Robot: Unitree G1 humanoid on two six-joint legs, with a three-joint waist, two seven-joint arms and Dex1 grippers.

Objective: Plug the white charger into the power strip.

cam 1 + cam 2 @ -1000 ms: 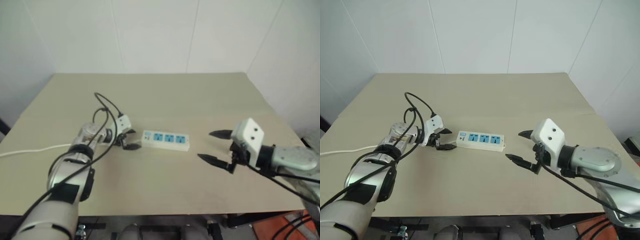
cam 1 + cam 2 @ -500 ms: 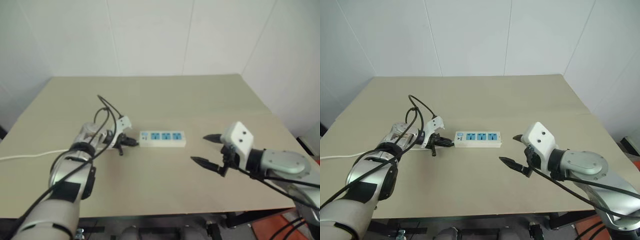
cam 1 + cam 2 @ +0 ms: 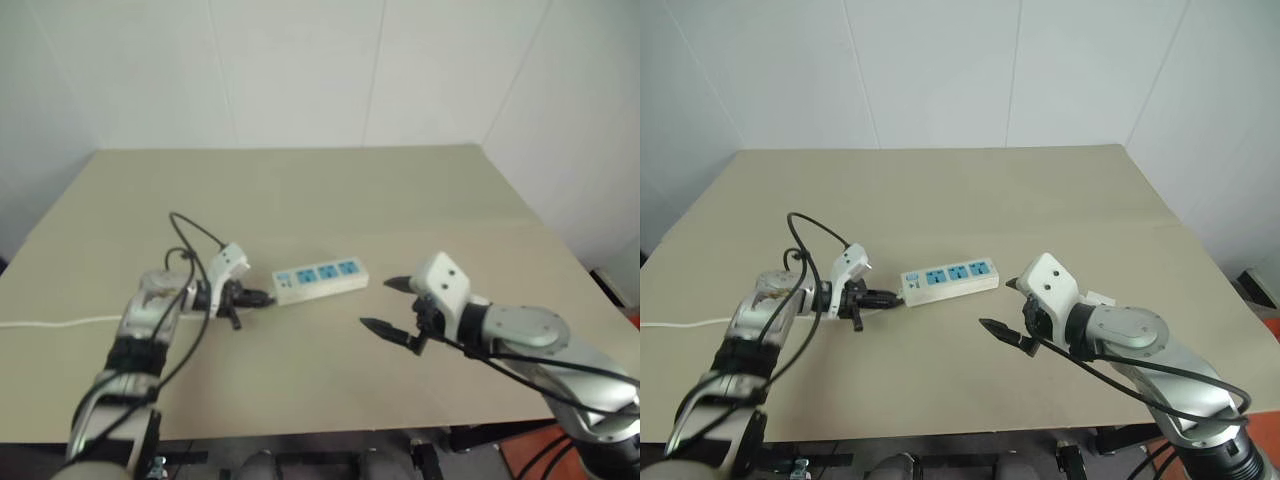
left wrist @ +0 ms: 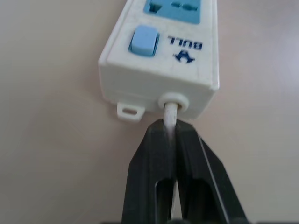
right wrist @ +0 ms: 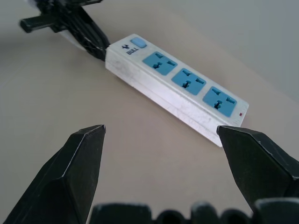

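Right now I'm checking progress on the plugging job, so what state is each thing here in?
power strip: lying flat on the table, angled, all three blue sockets empty.
power strip cord: pinched at the strip's end by the left gripper.
left gripper: jaws shut on the cord.
right gripper: jaws wide open, holding nothing, short of the strip.

Beige tabletop [image 3: 330, 190], white panelled walls [image 3: 300, 70] behind, even light

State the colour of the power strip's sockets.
Blue, on the white power strip; clearest in the right wrist view.
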